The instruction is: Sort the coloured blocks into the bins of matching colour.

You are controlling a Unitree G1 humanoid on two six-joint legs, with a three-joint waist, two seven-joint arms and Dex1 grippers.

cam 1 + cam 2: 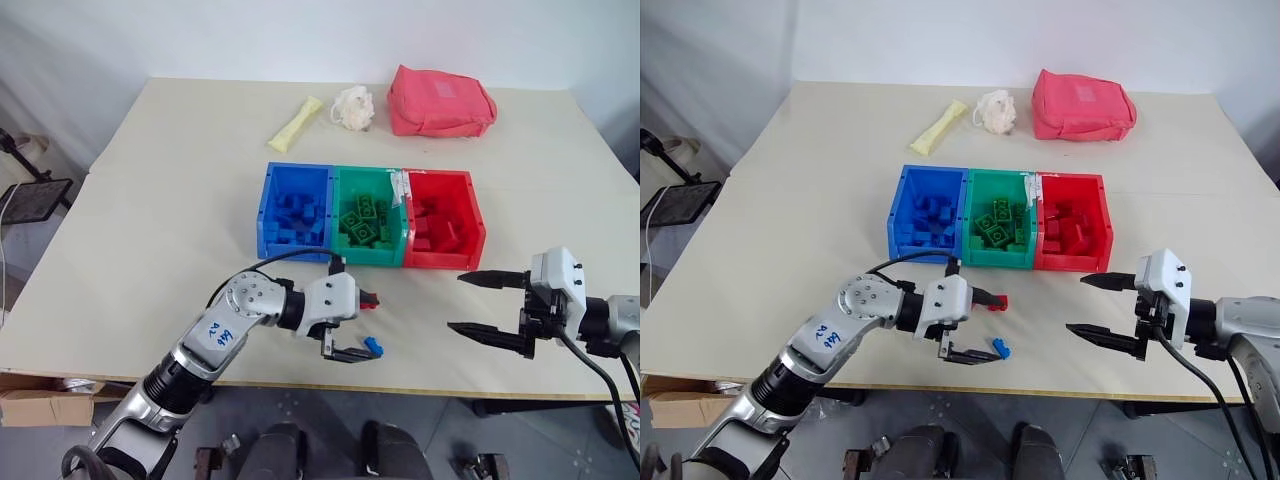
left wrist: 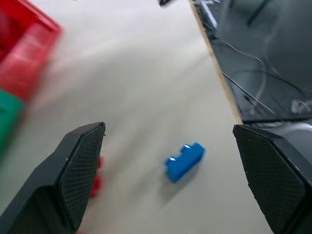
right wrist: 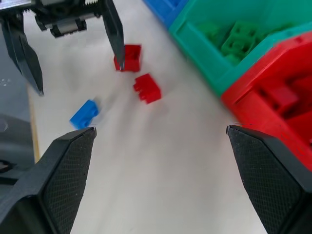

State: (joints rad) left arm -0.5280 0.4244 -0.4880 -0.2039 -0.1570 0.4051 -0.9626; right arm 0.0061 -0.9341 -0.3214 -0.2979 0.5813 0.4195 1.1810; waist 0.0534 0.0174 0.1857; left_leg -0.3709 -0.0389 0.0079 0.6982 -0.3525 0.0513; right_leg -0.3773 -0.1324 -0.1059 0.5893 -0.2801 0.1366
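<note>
A small blue block (image 1: 375, 346) lies on the table near the front edge. Two red blocks (image 3: 128, 57) (image 3: 147, 88) lie just beyond it, in front of the green bin. My left gripper (image 1: 351, 327) is open and empty, pointing right. The blue block (image 2: 184, 161) lies on the table just past its fingertips, and one tip is close beside a red block (image 2: 96, 175). My right gripper (image 1: 457, 302) is open and empty, off to the right, pointing left at the blocks. The blue bin (image 1: 262, 215), green bin (image 1: 368, 255) and red bin (image 1: 440, 258) stand in a row, each holding blocks of its own colour.
A pink fabric pouch (image 1: 440, 100), a white crumpled lump (image 1: 353, 107) and a pale yellow wrapper (image 1: 295, 123) lie at the far side of the table. The table's front edge (image 1: 400, 385) runs just below the blue block.
</note>
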